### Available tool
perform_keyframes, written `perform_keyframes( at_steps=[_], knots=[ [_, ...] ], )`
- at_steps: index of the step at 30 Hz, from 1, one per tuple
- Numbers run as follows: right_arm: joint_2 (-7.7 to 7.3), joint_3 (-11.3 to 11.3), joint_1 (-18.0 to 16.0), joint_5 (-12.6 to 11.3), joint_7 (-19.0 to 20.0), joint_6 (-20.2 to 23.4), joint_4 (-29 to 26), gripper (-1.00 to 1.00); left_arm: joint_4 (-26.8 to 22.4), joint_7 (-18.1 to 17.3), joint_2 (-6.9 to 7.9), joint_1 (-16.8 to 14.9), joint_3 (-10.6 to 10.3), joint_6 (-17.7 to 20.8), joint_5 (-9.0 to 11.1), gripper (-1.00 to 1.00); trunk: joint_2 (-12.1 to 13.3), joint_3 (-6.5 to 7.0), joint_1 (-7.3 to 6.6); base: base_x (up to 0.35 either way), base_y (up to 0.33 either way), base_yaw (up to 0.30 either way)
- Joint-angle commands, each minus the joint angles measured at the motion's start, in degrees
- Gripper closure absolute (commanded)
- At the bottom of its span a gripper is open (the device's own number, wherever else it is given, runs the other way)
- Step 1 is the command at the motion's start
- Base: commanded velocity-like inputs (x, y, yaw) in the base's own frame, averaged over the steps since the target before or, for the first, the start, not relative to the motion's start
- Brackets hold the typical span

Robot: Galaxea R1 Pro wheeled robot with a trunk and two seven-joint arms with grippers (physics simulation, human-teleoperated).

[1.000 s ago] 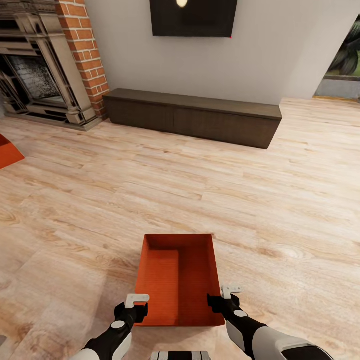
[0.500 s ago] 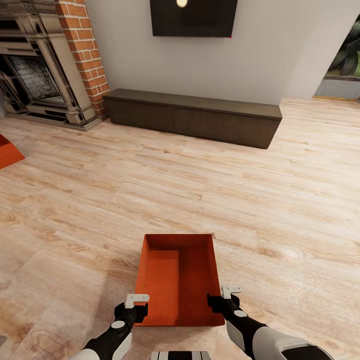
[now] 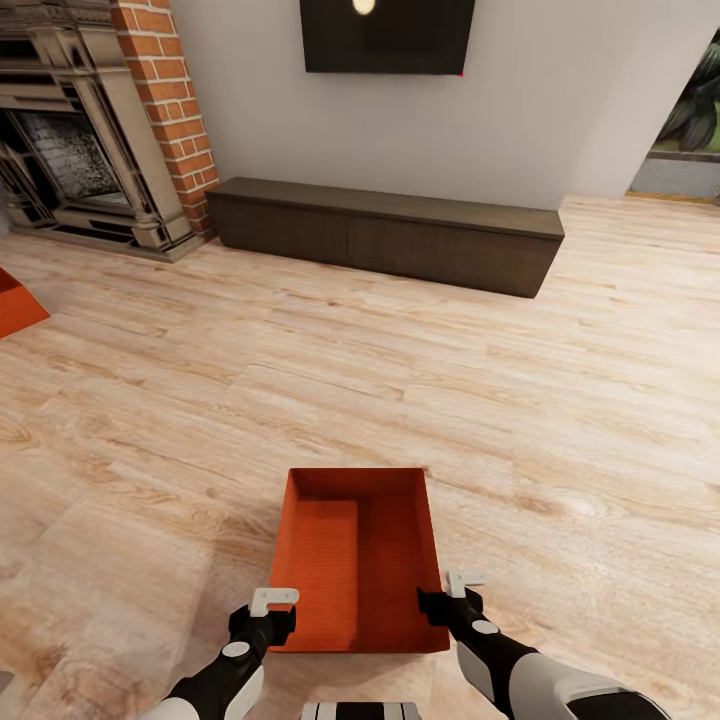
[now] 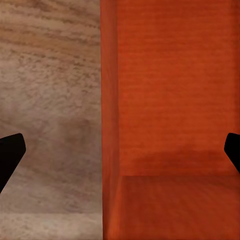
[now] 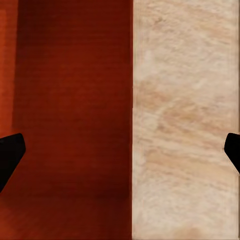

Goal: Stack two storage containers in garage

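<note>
Nearest the robot, a red-orange storage container [image 3: 358, 560] sits on the light wood-plank floor [image 3: 420, 400], a plain open-top rectangular box with straight smooth walls and a finely ribbed inner surface. The left gripper [image 3: 272, 610] hangs at its near left corner and the right gripper [image 3: 450, 592] at its near right wall, each a black block with a pale angular bracket on top.

In the left wrist view the left gripper [image 4: 120, 150] has its dark fingers [image 4: 10, 155] spread wide, one over bare planks and the other over the container's interior [image 4: 175, 100], with the left wall's thin rim running between them, gripped by neither. In the right wrist view the right gripper [image 5: 120, 150] is likewise splayed wide, its fingers [image 5: 9, 154] straddling the right wall, with shadowed deep-red interior [image 5: 75, 100] on one side and pale grainy planks on the other.

The planks are matte, with knots and wavy grain. Farther off at the left edge, the corner of a second storage container [image 3: 15, 308] rests on the floor, well apart from the first. Beyond stands a long low cabinet [image 3: 390, 235] of dark wood against a smooth grey-white wall. To its left rises a red brick column [image 3: 165, 100] beside an ornate carved fireplace [image 3: 75, 140] with a dark firebox. A flat black screen [image 3: 388, 35] hangs on the wall above the cabinet.
</note>
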Motion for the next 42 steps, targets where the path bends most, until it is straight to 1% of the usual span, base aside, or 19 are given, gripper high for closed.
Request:
perform_keyframes(
  at_steps=[1, 22, 37, 42],
  knots=[
    [0.0, 0.5, 0.0, -0.4, -0.2, -0.2, 0.1, -1.0, 0.1, 0.3, 0.01, 0.0, -0.5, -0.2, 0.5, -1.0, 0.0, -0.04, -0.01, 0.0, 0.0, 0.0],
    [-0.06, 0.5, 0.0, -0.4, -0.2, -0.2, 0.1, -1.0, 0.1, 0.5, 0.19, 0.0, -0.4, -0.3, 0.6, -1.0, 0.0, -0.04, -0.01, 0.0, 0.0, 0.0],
    [-0.06, 0.5, 0.0, -0.5, -0.2, -0.2, 0.1, -1.0, 0.1, 0.5, 0.19, 0.0, -0.4, -0.3, 0.6, -1.0, -6.0, -2.73, 3.29, 0.0, 0.0, 0.0],
    [-0.06, 0.5, 0.0, -0.5, -0.2, -0.3, 0.1, -1.0, 0.1, 0.5, 0.19, 0.0, -0.4, -0.3, 0.6, -1.0, -6.0, -2.73, 3.29, 0.0, 0.0, 0.0]
  ],
)
